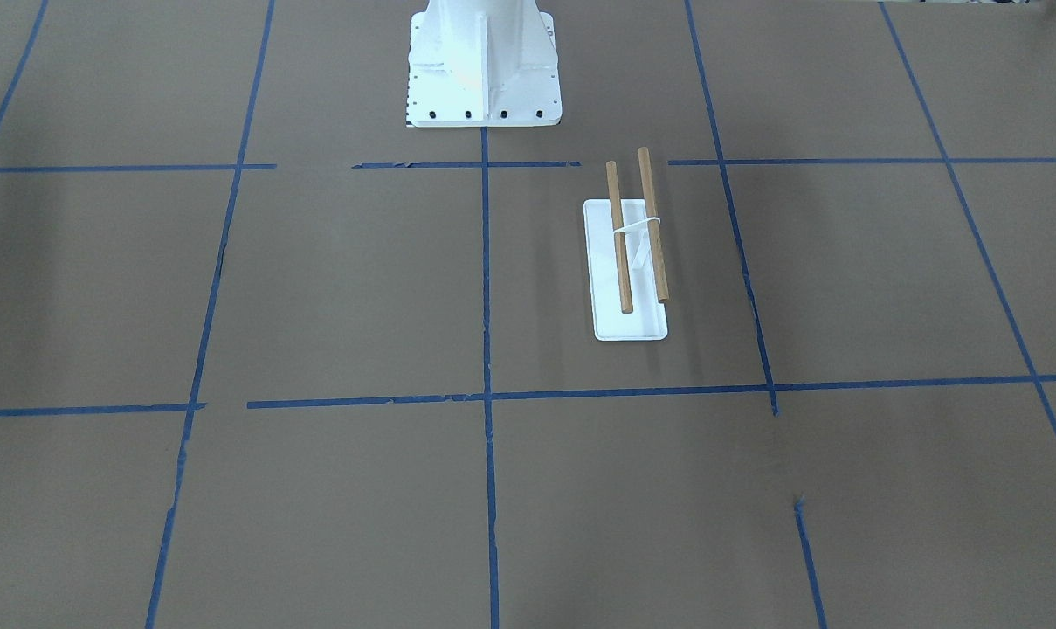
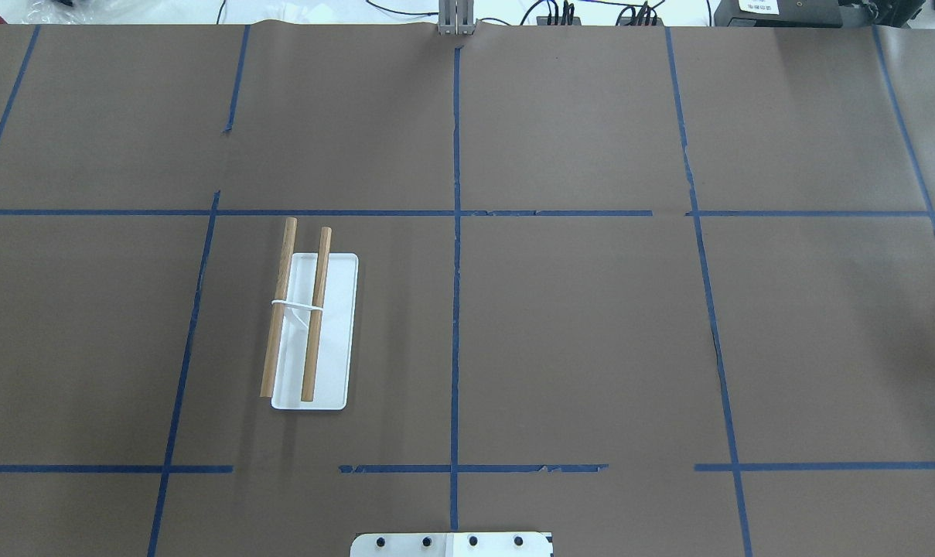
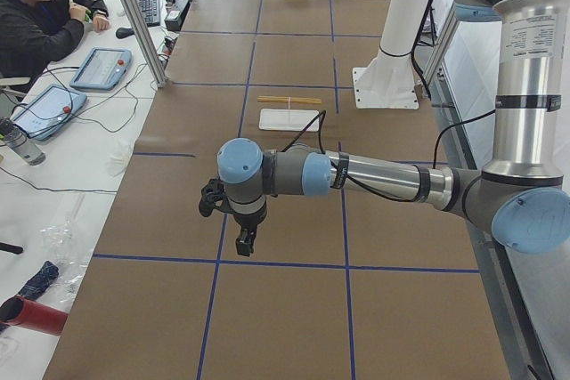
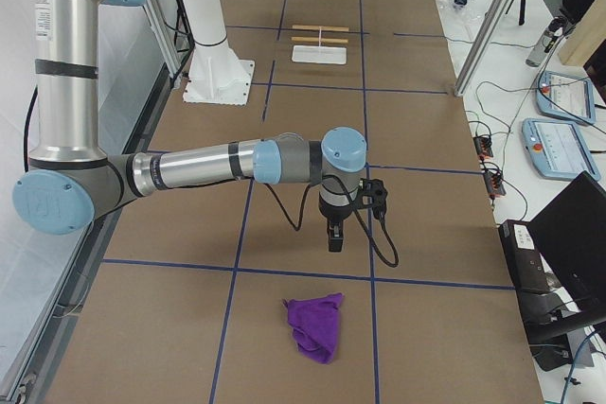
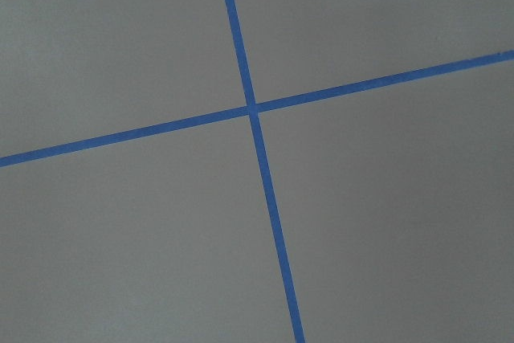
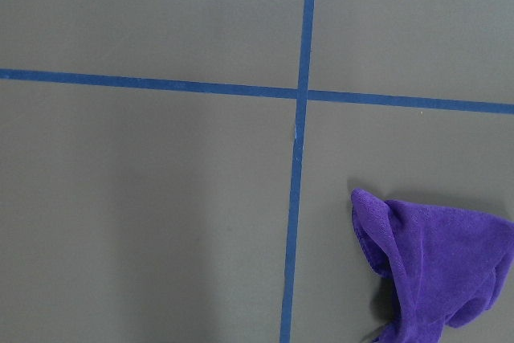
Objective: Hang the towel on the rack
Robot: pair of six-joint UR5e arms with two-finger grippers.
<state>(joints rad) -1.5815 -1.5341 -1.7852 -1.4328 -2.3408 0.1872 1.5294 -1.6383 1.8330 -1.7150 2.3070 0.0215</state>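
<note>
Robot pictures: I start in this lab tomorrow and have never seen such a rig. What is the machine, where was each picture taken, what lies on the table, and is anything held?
It is a two-armed robot; its white pedestal stands on a brown, blue-taped table. Two pictures look down on the table, one facing the robot, one from behind it. Two come from the table's ends; each shows the nearer arm large: the left arm in one, the right arm in the other. The last two come from cameras on the wrists. On the table stands the rack, its wooden rods bare; far from it lies the towel, crumpled. Neither is held: both arms' jaws hang above the table; whether open or shut I cannot tell.
</note>
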